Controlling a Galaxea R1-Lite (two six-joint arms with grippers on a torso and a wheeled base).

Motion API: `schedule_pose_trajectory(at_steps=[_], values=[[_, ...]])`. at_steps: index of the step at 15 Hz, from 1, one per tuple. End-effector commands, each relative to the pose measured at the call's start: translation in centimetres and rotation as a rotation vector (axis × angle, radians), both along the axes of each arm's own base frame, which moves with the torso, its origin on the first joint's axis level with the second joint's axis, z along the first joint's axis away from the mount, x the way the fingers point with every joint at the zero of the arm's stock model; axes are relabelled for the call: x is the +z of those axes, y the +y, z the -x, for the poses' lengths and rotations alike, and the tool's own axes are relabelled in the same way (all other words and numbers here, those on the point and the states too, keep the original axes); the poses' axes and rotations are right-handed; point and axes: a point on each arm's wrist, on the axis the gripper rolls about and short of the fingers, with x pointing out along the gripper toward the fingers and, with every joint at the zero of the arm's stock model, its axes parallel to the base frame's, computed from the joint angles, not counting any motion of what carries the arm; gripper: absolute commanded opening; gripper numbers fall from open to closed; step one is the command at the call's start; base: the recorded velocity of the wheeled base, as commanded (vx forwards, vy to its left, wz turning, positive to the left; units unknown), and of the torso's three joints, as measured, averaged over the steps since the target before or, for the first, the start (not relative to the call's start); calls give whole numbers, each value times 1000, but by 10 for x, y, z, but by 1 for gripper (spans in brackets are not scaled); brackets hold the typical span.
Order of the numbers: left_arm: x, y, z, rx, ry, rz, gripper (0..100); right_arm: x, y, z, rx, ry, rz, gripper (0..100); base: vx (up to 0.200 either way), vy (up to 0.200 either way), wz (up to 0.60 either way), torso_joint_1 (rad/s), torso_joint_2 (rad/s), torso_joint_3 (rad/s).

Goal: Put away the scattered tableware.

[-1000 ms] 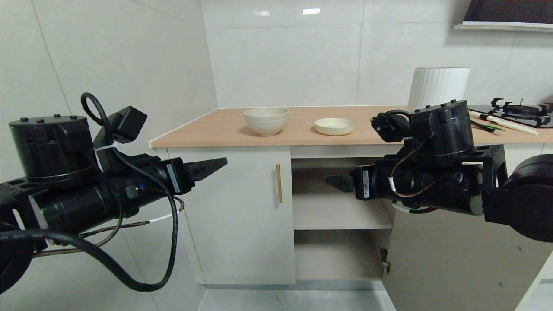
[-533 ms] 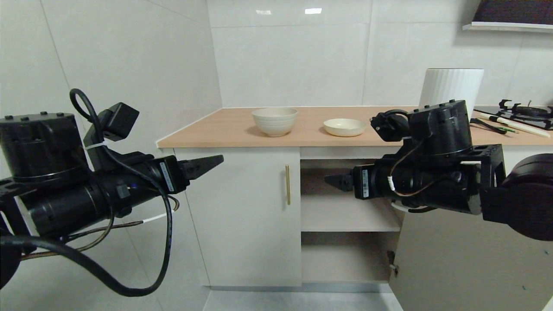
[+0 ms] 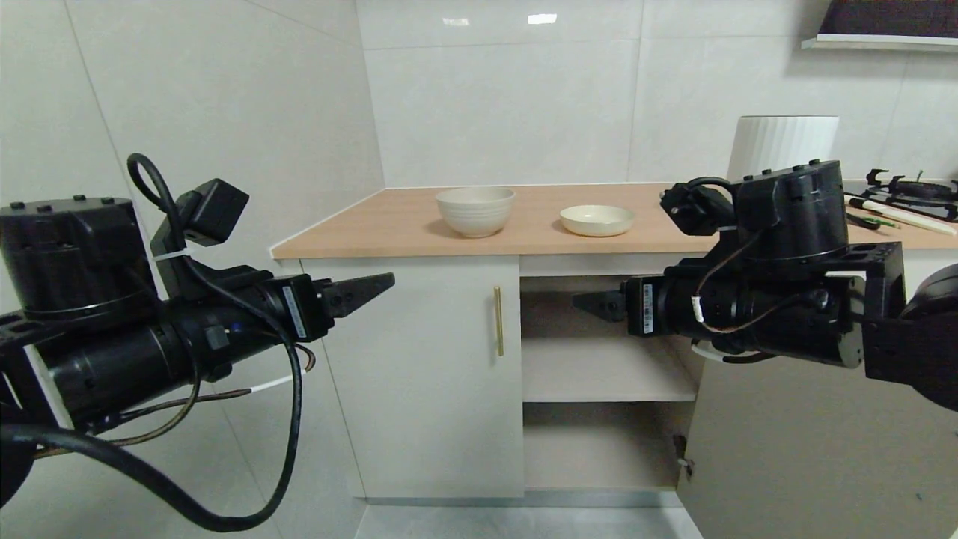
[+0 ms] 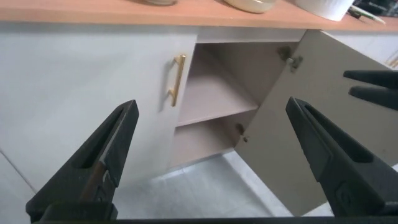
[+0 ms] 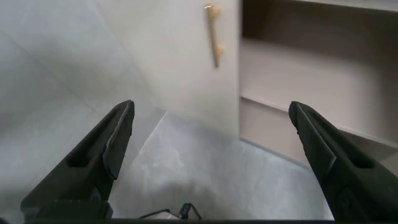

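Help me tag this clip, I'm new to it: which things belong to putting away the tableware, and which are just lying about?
For the job:
bowl and shallow dish, both on the counter; the open cabinet below them.

Just there:
white ribbed container; gas stove; closed door with its brass handle.

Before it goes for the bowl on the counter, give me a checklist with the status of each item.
1. Left gripper open and empty: ok.
2. Right gripper open and empty: ok.
3. Cabinet door standing open, shelf exposed: ok.
4. Bowl upright on the counter, apart from the small dish: ok.
5. Bowl within reach: cannot tell; both grippers hang short of the counter.
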Motion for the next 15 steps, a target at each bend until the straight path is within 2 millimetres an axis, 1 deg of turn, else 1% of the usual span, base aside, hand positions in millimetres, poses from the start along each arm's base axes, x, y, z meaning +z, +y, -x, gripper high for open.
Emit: schedule_pose_trajectory(at_steps=[1,3,6,12,15], values=[[2,1,3,-1,-9,-3,100,7,-3,5,3,-18,-13,100,200,0,0,2,-2,2],[2,1,5,-1,-6,-5,100,15,-9,15,7,4,-29,100,200,0,0,-10,-2,5],[4,2,5,-1,-12,-3,100,24,-14,24,48,6,-68,100,200,0,0,7,7,1],[4,1,5,-1,-11,-4,100,32,-20,33,55,12,-103,100,200,0,0,-1,0,3],[8,3,8,-1,-26,3,100,31,-22,35,55,13,-101,100,0,0,0,0,0,0]])
